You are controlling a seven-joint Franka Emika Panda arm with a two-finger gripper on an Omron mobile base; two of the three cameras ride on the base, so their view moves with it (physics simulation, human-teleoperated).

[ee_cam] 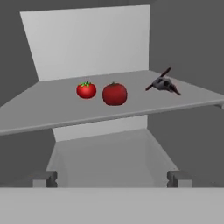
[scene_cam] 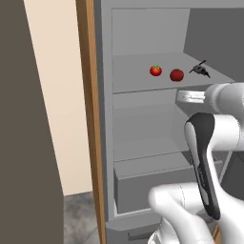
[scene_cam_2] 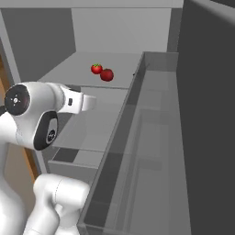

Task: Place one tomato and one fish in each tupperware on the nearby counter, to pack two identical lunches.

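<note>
Near shelf [ee_cam: 52,109] edge – 2 tomatoes [ee_cam: 114,94], fish [ee_cam: 164,84].

grey shelf [ee_cam: 52,109] bears two tomatoes [ee_cam: 86,90] [ee_cam: 114,94], fish [ee_cam: 163,84].

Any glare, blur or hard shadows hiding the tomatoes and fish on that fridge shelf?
Hand view: flat, even light, no glare; two round red tomatoes read clearly, the small dark grey fish is soft-edged. Left base view: the fish is tiny and blurry. Right base view: the translucent grey door bin washes out the right side.
</note>
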